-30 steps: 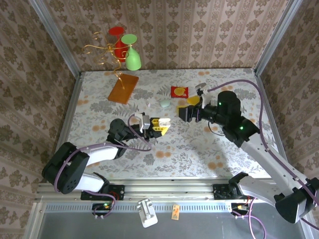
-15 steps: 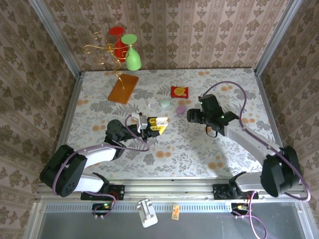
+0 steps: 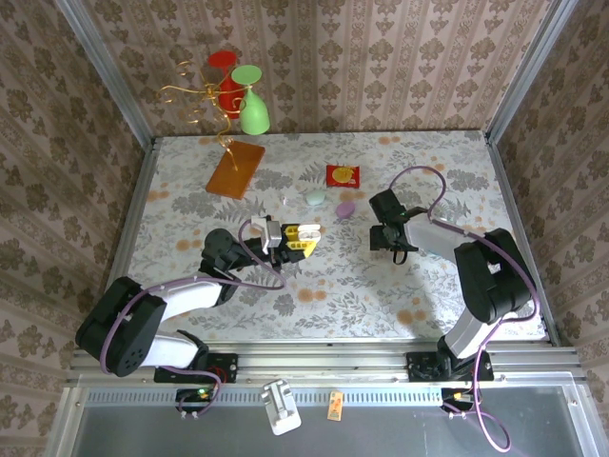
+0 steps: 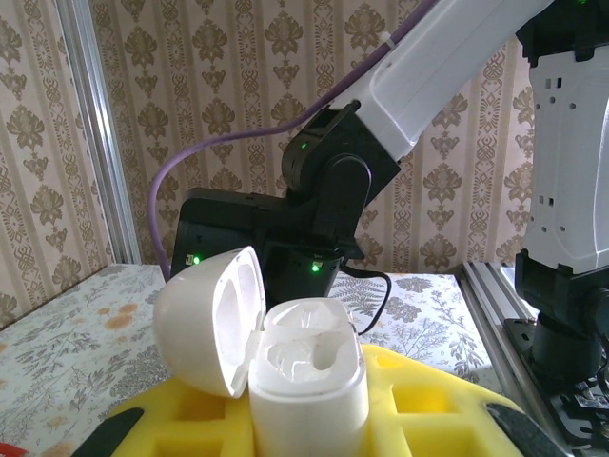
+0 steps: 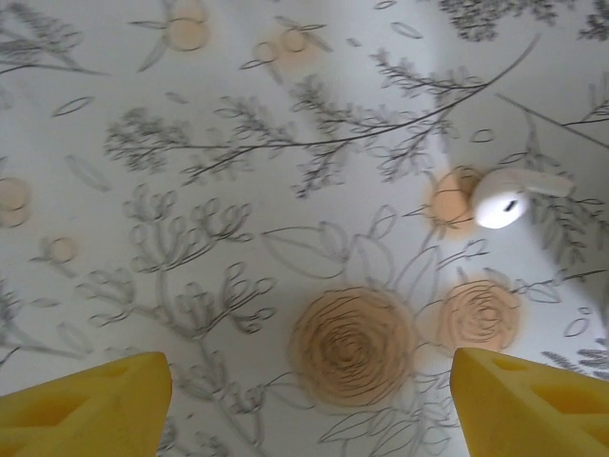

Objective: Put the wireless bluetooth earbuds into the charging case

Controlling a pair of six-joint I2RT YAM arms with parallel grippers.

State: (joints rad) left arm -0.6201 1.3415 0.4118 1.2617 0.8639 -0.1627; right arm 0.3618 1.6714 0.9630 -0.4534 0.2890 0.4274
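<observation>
One floral tabletop (image 3: 362, 286), damask walls (image 3: 381, 57)

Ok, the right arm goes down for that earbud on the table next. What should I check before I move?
1. Left gripper shut on the charging case, case upright: ok.
2. Lid swung open: ok.
3. Sockets free to take a bud: cannot tell, the inside is pale and glossy.
4. Right gripper open: ok.
5. Earbud centred between the right gripper's fingers: not ok. In the right wrist view it lies far over toward the right-hand finger and ahead of it.
6. Earbud lying apart from other things on the table: ok.
</observation>
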